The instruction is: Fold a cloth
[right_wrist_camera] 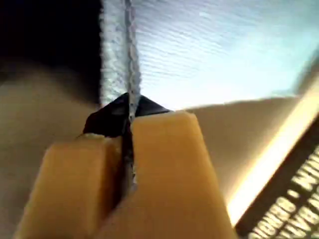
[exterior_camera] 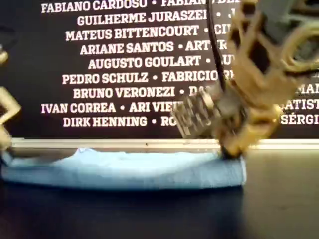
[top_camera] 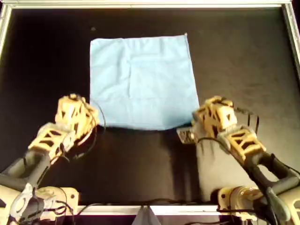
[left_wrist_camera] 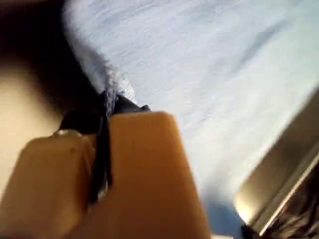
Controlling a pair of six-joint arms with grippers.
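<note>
- We see the cloth [top_camera: 143, 79], light blue, slightly wrinkled, spread out with its near edge lifted off the table.
- Its two near corners sit pinched between closed jaws.

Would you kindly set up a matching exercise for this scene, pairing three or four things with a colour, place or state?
Column 1:
1. cloth
2. left gripper
3. right gripper
4. table

Column 2:
A. black surface
B. light blue, spread out
C. shut on the cloth's near corner at the overhead view's left
D. shut on the cloth's near corner at the overhead view's right

Pairs: 1-B, 2-C, 3-D, 4-A
</note>
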